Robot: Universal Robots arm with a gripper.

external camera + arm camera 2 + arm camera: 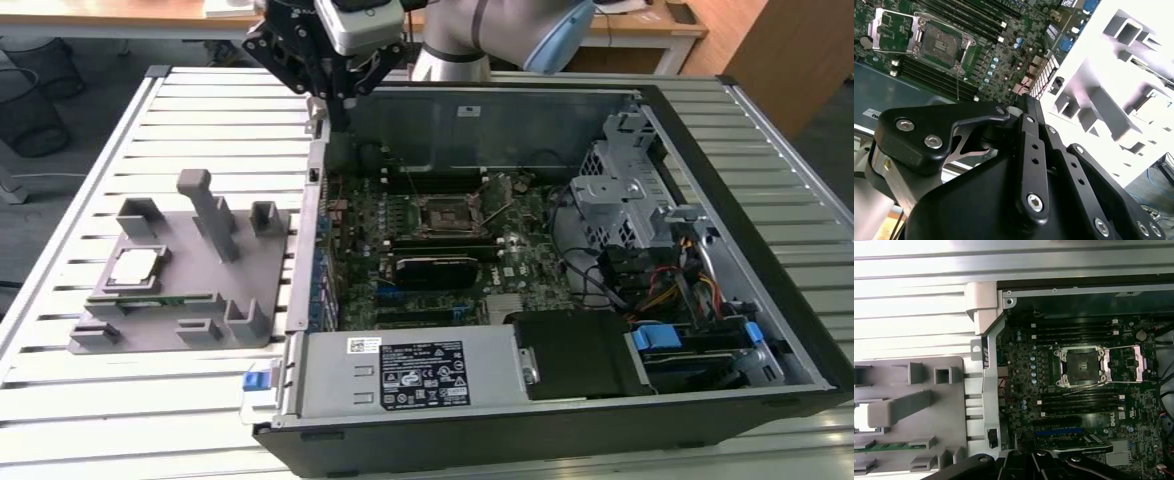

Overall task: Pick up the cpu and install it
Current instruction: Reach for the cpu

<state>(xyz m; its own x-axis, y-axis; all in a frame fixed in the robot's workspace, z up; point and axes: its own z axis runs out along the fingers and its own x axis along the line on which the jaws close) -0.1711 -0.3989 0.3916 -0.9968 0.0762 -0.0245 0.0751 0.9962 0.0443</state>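
Observation:
The cpu (138, 265) is a small square chip with a shiny silver top, lying flat in a recess of the grey fixture block (200, 325) on the exterior view's left. In the first wrist view the cpu (861, 417) shows as a bright patch, partly behind a post of the fixture (904, 405). My gripper (334, 97) hangs high over the case's far left corner, well away from the cpu, shut with nothing in it. The black socket (447, 212) on the motherboard stands uncovered, seen in both wrist views (939, 44) (1081, 367), its metal plate (1126, 362) swung aside.
The open computer case (747, 200) lies on a slatted metal table (160, 400). Inside are a power supply (441, 375), a drive cage (621, 180), cables and a black card (434, 265). A green memory stick (134, 303) sits in the fixture. Upright fixture posts (207, 210) rise near the cpu.

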